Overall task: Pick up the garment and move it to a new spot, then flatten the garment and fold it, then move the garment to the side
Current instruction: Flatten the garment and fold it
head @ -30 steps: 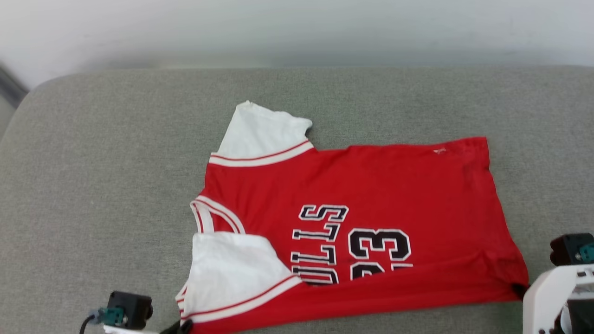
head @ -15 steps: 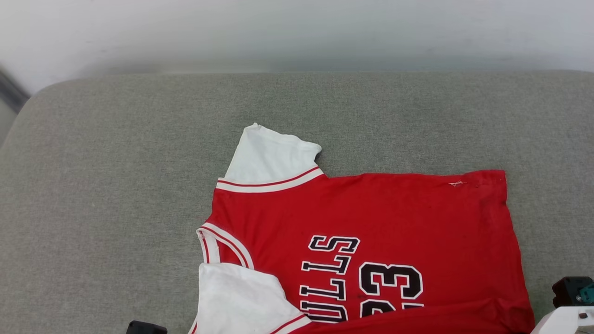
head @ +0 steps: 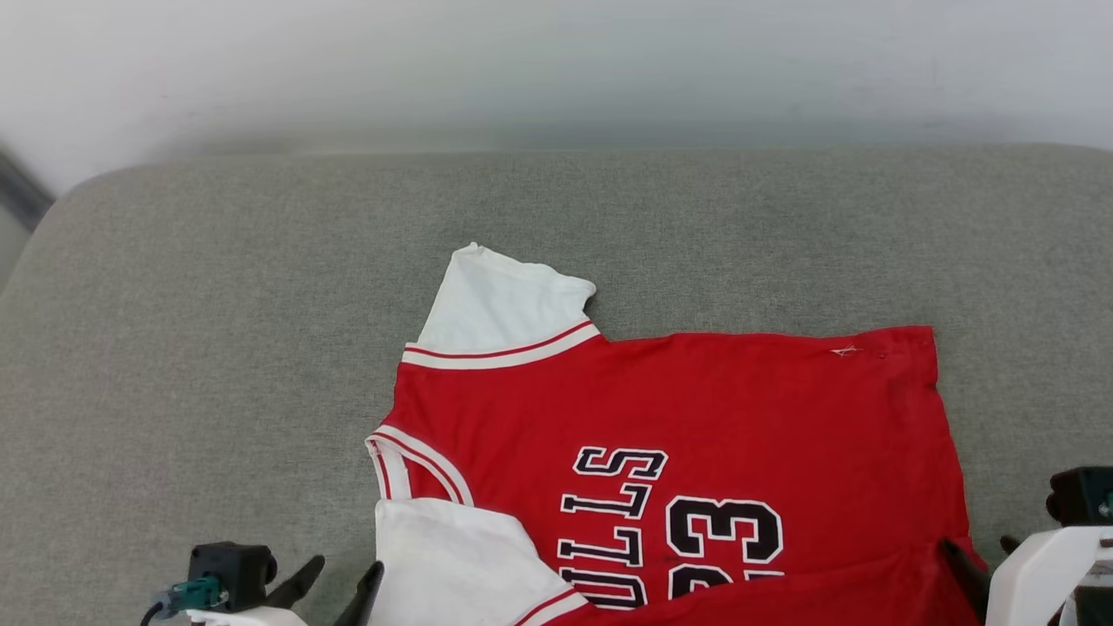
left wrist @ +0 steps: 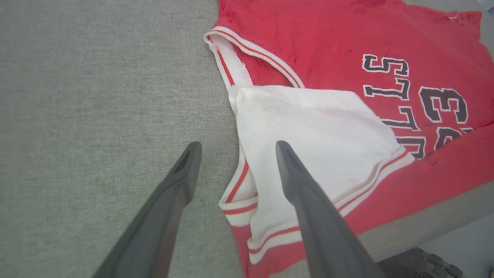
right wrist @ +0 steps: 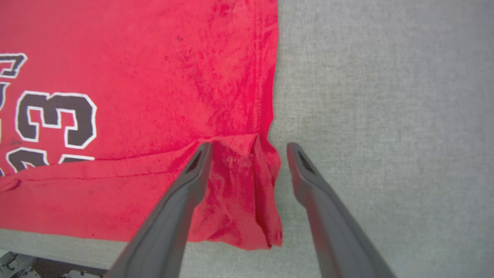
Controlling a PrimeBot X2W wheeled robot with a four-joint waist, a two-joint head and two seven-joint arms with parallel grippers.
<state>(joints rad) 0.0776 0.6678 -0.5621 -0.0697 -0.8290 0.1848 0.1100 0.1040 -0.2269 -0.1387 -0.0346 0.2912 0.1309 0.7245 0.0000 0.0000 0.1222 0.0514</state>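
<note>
Folding looks begun: Bulls jersey (head: 696,409) lies on the grey cushion (head: 217,304), near edge doubled over its print. Left end effector (left wrist: 237,144) gapes astride the white sleeve (left wrist: 308,127), right end effector (right wrist: 249,145) astride the hem corner (right wrist: 247,193), neither gripping. Next probably needs fresh grasps for another fold.

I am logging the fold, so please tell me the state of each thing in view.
garment: flat on the grey cushion, print up, near edge folded over.
left gripper: open, astride the white sleeve's edge.
right gripper: open, astride the garment's corner.
</note>
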